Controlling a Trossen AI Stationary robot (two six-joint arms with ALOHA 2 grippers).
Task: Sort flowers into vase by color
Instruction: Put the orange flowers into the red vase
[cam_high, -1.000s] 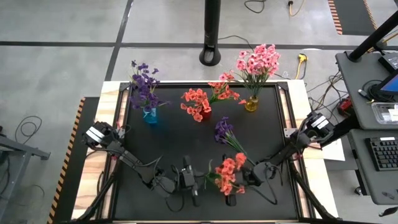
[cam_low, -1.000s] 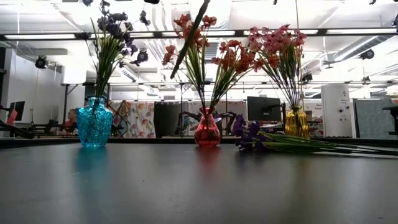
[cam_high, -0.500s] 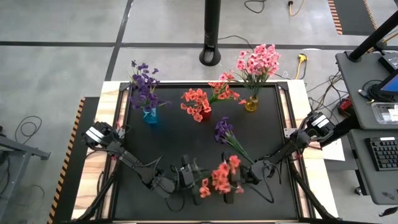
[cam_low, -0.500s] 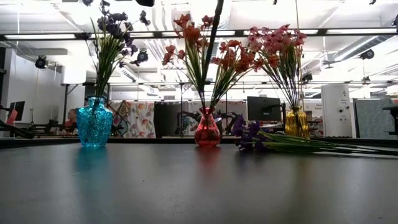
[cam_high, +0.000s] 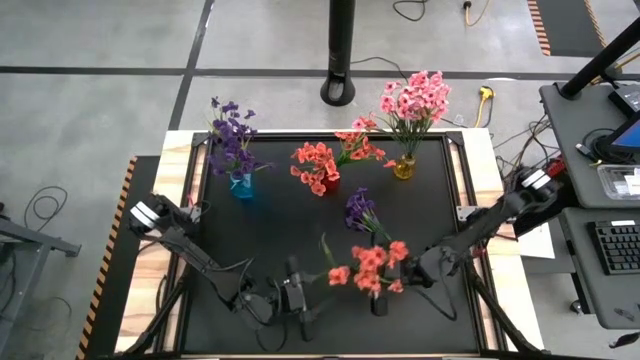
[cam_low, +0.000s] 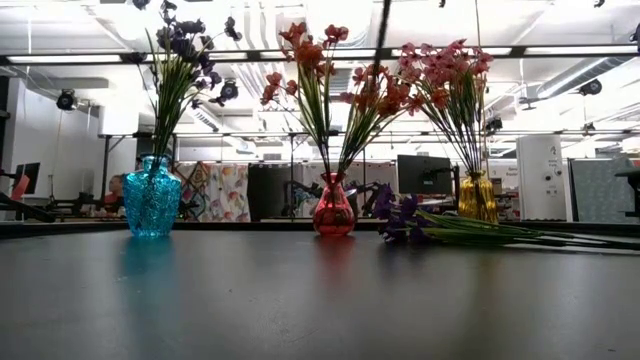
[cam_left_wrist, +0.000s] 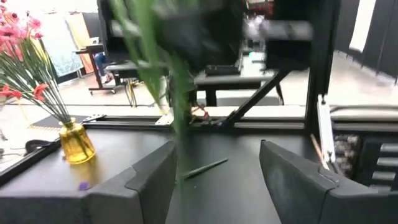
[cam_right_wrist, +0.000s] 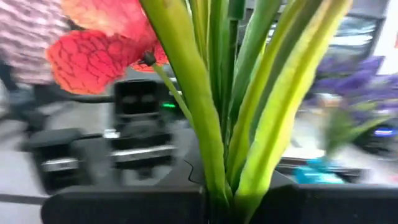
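A coral-red flower sprig (cam_high: 370, 266) hangs upright above the near middle of the table, with my right gripper (cam_high: 379, 298) shut on its green stems (cam_right_wrist: 217, 124). Its lower stem end (cam_low: 383, 35) shows high in the low view, well above the tabletop. My left gripper (cam_high: 293, 296) stands open just left of the sprig; in the left wrist view a blurred green stem (cam_left_wrist: 177, 118) runs between its spread fingers, close to one of them. A purple sprig (cam_high: 364, 214) lies flat on the table. My right gripper pinches the sprig's bundle of green stems and leaves (cam_right_wrist: 219, 186) between its two fingers. The fingers come level from the table's right and lie across the stems. The sprig stands upright, blossoms (cam_right_wrist: 99, 50) above the fingers, lifted clear of the table. My left gripper's fingers are apart around the stem; I cannot tell whether one touches it.
Along the far side stand a blue vase (cam_high: 241, 186) with purple flowers, a red vase (cam_high: 328, 186) with coral-red flowers and a yellow vase (cam_high: 404, 168) with pink flowers. The black tabletop (cam_high: 270, 240) between the vases and the grippers is bare but for the purple sprig.
My left gripper has opened and let go of the coral-red sprig, drawing back a little toward the near edge. My right gripper has shut on the stems and carried the sprig a little toward the right. The stem has swung from tilted to upright.
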